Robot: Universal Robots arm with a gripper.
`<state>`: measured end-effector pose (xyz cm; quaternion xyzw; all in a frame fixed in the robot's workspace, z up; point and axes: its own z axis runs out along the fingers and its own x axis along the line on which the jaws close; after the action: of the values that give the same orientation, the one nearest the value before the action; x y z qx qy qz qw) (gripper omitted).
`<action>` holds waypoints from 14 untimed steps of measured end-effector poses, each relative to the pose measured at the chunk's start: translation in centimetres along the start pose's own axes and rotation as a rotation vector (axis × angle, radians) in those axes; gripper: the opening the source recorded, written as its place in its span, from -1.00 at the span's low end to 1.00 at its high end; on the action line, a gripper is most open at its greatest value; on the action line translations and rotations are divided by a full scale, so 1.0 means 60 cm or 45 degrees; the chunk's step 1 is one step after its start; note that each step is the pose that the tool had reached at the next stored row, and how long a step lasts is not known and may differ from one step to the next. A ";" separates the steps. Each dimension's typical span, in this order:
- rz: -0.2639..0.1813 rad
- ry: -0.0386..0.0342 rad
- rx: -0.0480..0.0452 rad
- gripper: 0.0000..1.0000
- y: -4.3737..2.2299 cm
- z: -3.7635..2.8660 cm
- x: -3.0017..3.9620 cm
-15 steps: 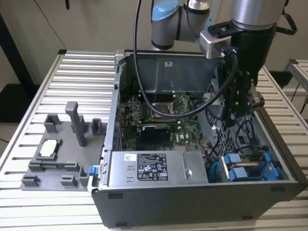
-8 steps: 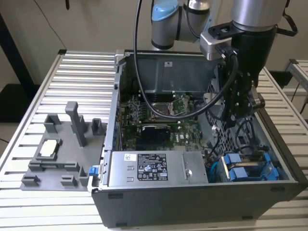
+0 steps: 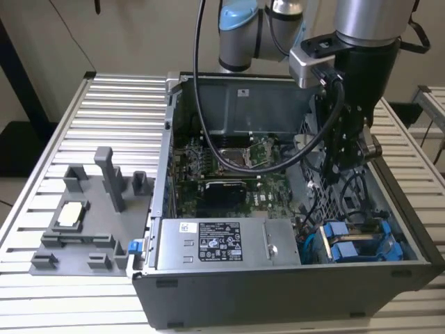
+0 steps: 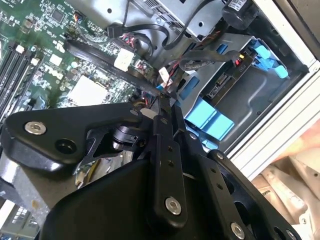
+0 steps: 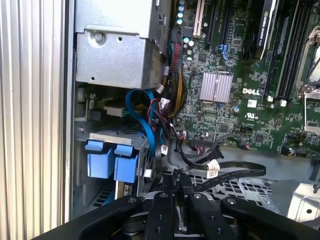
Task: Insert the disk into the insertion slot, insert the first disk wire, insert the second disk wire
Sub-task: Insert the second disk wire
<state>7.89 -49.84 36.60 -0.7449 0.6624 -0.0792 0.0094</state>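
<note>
Inside the open computer case, my gripper (image 3: 339,165) hangs over the cable bundle beside the motherboard. In both wrist views its fingers (image 4: 161,131) stand almost together, tips (image 5: 178,189) pinched on the end of a black flat disk wire (image 5: 235,172) that carries a white tag. The grey sheet-metal drive cage (image 3: 361,224) sits in the case corner at the exterior view's right. Two blue carrier fronts (image 5: 101,159) fill its bays side by side. The disk is one of these; which one, I cannot tell. The insertion slot is covered by them.
Loose black, red and blue cables (image 5: 150,117) crowd the space between cage and motherboard (image 3: 229,182). The grey power supply (image 3: 222,242) lies along the case front. A grey fixture with parts (image 3: 90,209) rests on the slatted table (image 3: 104,104) at the exterior view's left.
</note>
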 end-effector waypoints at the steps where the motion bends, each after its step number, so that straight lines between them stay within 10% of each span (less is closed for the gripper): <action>1: 0.000 0.0002 0.000 -0.65 0.000 0.000 0.000; 14: -0.001 -0.0001 -0.009 -0.68 -0.007 0.002 0.008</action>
<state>8.35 -50.26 36.60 -0.7452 0.6624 -0.0769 0.0069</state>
